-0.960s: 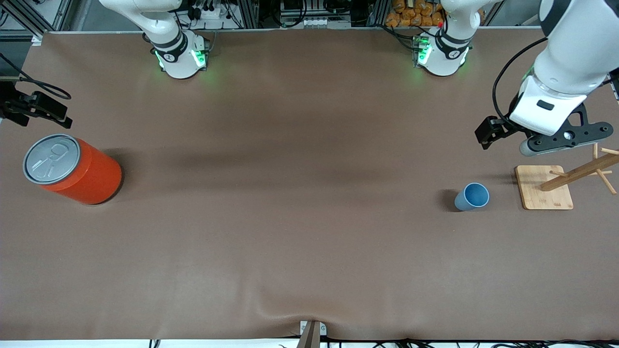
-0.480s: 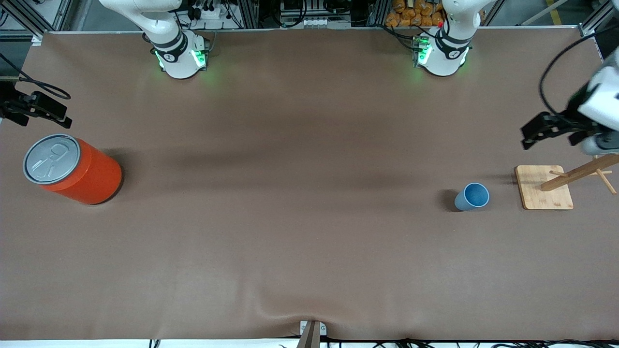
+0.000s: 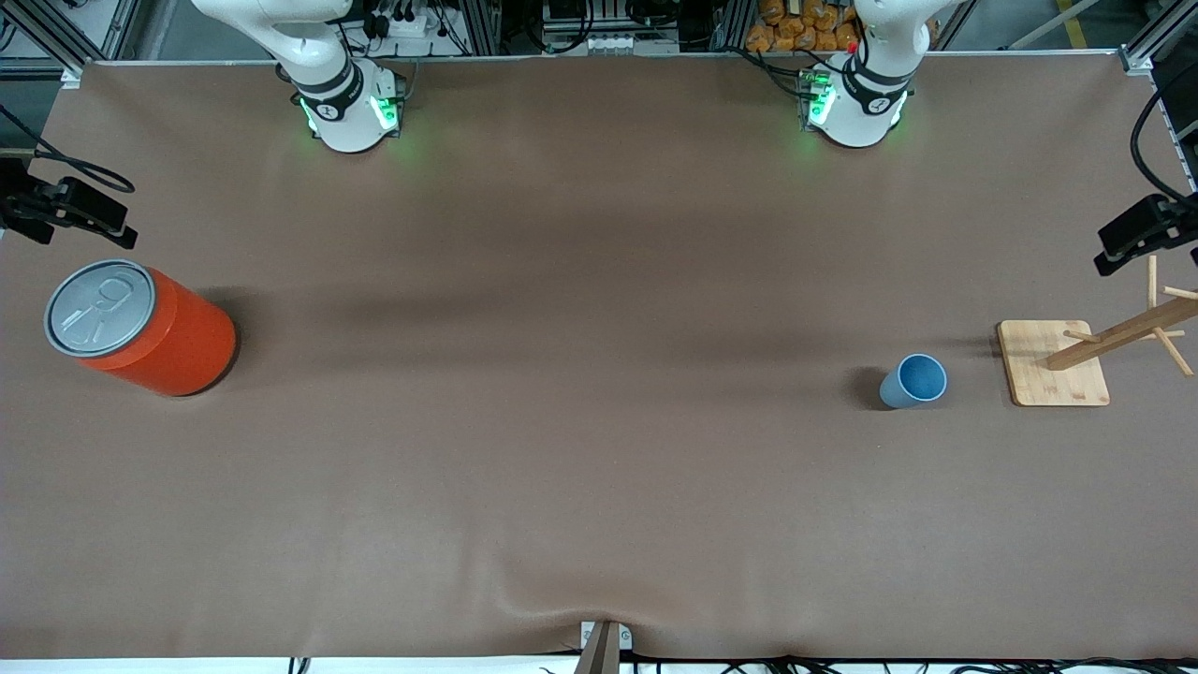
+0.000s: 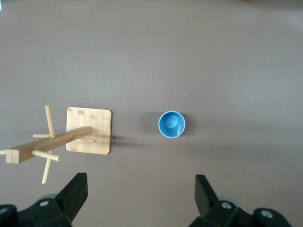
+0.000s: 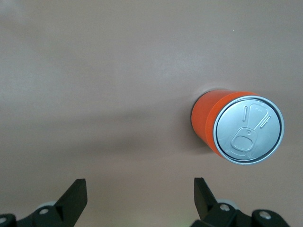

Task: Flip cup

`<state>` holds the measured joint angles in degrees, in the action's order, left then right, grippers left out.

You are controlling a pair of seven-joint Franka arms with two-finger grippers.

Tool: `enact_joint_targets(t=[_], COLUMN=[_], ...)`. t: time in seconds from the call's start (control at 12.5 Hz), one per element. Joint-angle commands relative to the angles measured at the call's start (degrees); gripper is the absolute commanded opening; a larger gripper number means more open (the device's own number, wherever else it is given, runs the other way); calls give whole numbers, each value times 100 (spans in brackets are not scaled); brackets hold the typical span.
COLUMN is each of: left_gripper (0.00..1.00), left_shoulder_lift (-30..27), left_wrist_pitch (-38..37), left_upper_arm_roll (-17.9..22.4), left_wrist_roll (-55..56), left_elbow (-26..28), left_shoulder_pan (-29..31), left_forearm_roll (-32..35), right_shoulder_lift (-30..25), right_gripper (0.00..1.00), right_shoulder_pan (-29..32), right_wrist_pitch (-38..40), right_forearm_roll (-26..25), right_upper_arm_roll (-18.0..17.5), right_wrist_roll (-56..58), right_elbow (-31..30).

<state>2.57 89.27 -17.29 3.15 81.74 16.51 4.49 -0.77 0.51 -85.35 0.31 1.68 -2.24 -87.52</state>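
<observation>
Left tool (image 4: 137, 198) is spread wide, holding nothing, high over the bench (image 3: 580, 421) at the left arm's end. Below it the cup (image 4: 172, 124) stands upright, mouth up, beside the wooden peg rack (image 4: 88, 131). Right tool (image 5: 137, 201) also spread wide and unladen, over the right arm's end, above the orange can (image 5: 236, 127).

Both robot arms are smooth and white, with black rings at the joints and green lights glowing on their round bases. Black cables run beside them. Each pincer has two dark, wedge-shaped fingers (image 4: 75, 194) with small silver screws.
</observation>
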Motion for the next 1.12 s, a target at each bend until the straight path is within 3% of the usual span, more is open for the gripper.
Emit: enact_joint_targets(t=[0.0, 0.16, 0.4, 0.56, 0.88, 1.04], left_gripper=[100, 100, 100, 100, 100, 100], left_shoulder_lift=[-142, -186, -221, -457, -958, -1126], left_wrist_pitch=[-295, -305, -296, -322, -366, -427], left_upper_arm_roll=[759, 1558, 1763, 2202, 2195, 2168], left_wrist_roll=[-95, -156, -368, -271, 53, 98], left_elbow=[44, 44, 61, 410, 1132, 1203], left_shoulder_pan=[-778, -1472, -1624, -1966, -2195, -2196], left_forearm_roll=[-97, -97, -437, -667, -669, -668], right_shoulder_lift=[51, 51, 51, 59, 59, 59], right_gripper=[100, 100, 100, 100, 100, 100], right_shoulder_pan=[45, 63, 72, 81, 98, 107], right_wrist_pitch=[80, 106, 106, 106, 115, 106], right_forearm_roll=[92, 92, 92, 92, 92, 100], right_upper_arm_roll=[8, 16, 16, 16, 16, 16], right_wrist_roll=[57, 66, 66, 66, 57, 57], right_elbow=[77, 77, 86, 86, 86, 86])
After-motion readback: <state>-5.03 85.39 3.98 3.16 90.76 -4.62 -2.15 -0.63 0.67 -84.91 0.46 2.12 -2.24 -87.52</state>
